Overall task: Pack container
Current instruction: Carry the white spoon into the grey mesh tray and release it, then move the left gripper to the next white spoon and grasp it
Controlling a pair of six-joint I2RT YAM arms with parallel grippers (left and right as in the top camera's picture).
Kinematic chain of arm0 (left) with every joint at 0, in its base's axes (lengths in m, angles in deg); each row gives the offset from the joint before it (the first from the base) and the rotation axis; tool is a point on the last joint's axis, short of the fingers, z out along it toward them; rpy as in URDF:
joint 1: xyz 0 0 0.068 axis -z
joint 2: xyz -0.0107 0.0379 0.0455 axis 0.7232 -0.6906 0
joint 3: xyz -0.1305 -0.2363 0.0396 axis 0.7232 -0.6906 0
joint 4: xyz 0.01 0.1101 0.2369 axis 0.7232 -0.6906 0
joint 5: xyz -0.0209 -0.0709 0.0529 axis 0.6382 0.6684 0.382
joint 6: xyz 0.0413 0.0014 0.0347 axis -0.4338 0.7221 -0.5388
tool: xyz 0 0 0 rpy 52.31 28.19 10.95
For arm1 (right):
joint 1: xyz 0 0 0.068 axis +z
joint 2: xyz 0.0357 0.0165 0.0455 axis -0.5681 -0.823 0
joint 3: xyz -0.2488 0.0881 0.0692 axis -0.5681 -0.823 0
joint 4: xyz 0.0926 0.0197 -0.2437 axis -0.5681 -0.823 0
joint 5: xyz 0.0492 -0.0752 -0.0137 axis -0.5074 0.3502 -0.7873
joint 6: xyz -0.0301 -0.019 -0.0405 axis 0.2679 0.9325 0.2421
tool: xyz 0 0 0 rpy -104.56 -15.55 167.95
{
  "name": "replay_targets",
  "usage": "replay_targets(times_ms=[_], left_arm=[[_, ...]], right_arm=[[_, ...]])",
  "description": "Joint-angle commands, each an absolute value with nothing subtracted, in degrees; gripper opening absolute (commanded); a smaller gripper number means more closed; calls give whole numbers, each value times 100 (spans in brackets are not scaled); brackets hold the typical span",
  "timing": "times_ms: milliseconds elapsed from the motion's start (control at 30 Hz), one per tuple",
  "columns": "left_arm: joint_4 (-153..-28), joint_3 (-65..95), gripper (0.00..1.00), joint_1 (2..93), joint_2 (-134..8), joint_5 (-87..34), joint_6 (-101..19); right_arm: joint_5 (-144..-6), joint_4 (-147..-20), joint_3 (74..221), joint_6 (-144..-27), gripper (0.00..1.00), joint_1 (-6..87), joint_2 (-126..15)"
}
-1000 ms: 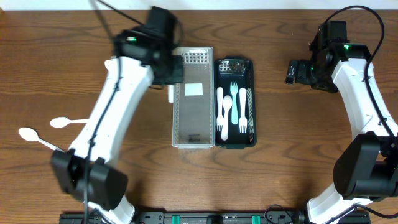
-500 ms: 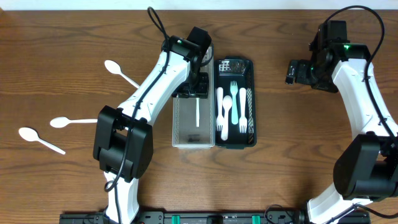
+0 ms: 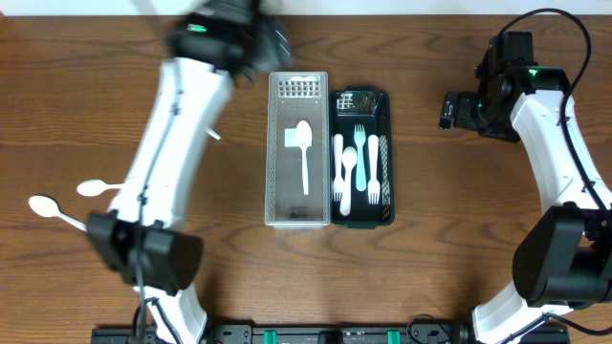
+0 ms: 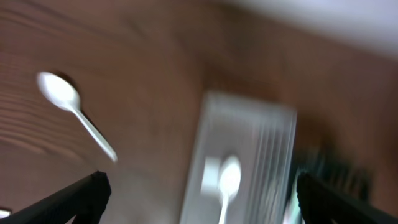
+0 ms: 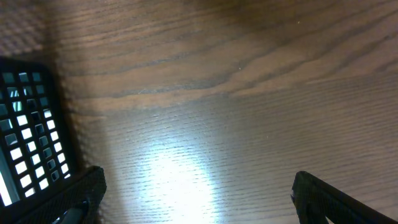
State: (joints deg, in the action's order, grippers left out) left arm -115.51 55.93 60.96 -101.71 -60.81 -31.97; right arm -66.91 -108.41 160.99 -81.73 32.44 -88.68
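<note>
Left claw [image 4: 202, 182] is pulled back off the tray [image 3: 282, 205], jaws apart, empty; dropped spoon [image 3: 304, 143] is seen inside, just ahead. Loose spoon [image 4: 62, 93], ahead-left, is judged light, stiff, slippery: handle is best pinched. Right claw [image 5: 196, 183] is spread too.

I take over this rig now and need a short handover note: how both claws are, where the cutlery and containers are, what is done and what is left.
The left claw is open and empty, above the table by the clear container; its view is blurred.
The right claw is open and empty over bare table beside the black tray.
Done: one white spoon lies in the clear container. The black tray holds white cutlery and a teal fork.
Left: a loose spoon and a second spoon on the table's left side, and a third spoon nearer the container.
</note>
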Motion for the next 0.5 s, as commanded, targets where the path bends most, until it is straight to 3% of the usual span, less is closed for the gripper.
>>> replay_targets(times_ms=[0,233,467], left_arm=[[-11407,5621,98,5313,-10354,-6213,-1544],[-11001,5621,98,4192,-11303,-4943,-974],[-11027,5621,98,4021,-12179,-4895,-991]], right_arm=[[-6667,-10848,16079,-8092,99,3242,-8895],[-6669,-10846,16079,-8166,99,3242,-8895],[-6669,-10863,16079,-8356,99,3242,-8895]])
